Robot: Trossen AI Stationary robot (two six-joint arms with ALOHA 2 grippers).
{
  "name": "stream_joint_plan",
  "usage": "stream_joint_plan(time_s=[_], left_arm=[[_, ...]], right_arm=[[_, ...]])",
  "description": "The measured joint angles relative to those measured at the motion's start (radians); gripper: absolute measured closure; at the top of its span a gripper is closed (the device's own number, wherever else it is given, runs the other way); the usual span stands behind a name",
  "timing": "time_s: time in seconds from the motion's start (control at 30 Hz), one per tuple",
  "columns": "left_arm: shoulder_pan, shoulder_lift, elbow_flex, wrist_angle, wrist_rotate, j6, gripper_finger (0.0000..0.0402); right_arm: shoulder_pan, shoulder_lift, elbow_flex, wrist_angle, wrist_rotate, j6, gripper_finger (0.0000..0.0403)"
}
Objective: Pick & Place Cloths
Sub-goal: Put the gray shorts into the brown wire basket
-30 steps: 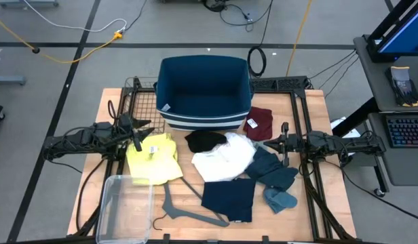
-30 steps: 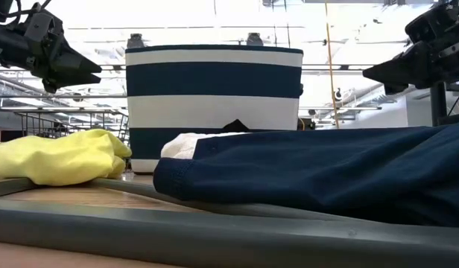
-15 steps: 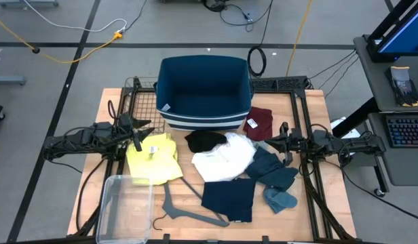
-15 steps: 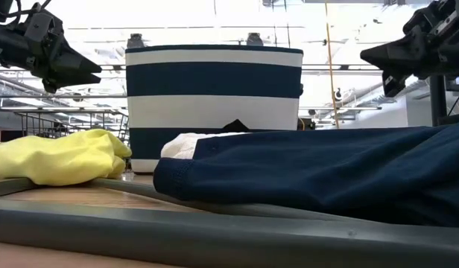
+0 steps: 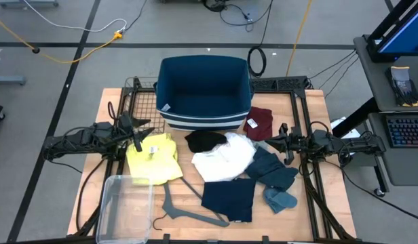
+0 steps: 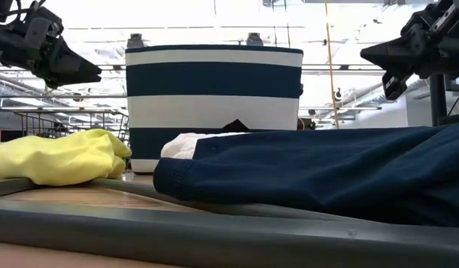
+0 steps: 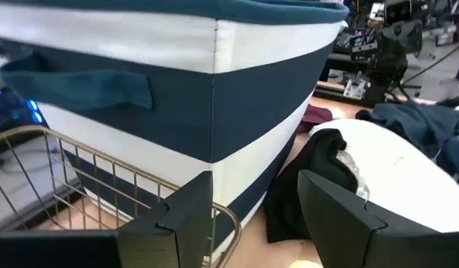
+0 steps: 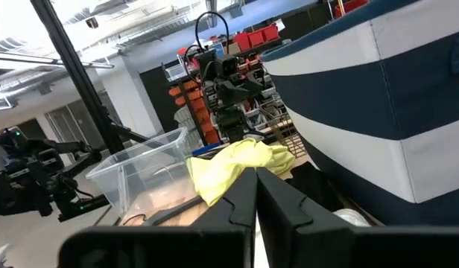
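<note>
Lying loose, 7 cloths (image 5: 222, 160), 1 basket (image 5: 204, 91), left gripper (image 5: 142, 129) fingers apart, right gripper (image 5: 269, 143) pinched closed, both empty

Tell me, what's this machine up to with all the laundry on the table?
Nothing is being held right now. The left tool hangs open above the yellow cloth, beside the striped bin. The right tool is shut and empty, up over the teal rags near the maroon cloth. White, black and navy cloths all lie on the table; the bin looks empty.
</note>
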Motion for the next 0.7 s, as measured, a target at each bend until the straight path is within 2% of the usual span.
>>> stream_joint_plan(time_s=[0.13,0.23,0.43,0.7], left_arm=[[0.0,0.0,0.0,0.018,0.0,0.031,0.0199],[0.0,0.0,0.0,0.059,-0.001,-0.004,0.0199],[0.0,0.0,0.0,0.169,-0.001,-0.03,0.0199],[0.0,0.0,0.0,0.217,0.018,-0.017,0.0199]], right_arm=[[0.0,0.0,0.0,0.013,0.0,-0.036,0.0399],[0.0,0.0,0.0,0.034,0.002,-0.047,0.0399],[0.0,0.0,0.0,0.112,0.032,-0.035,0.0399],[0.0,0.0,0.0,0.146,0.033,-0.011,0.0399]])
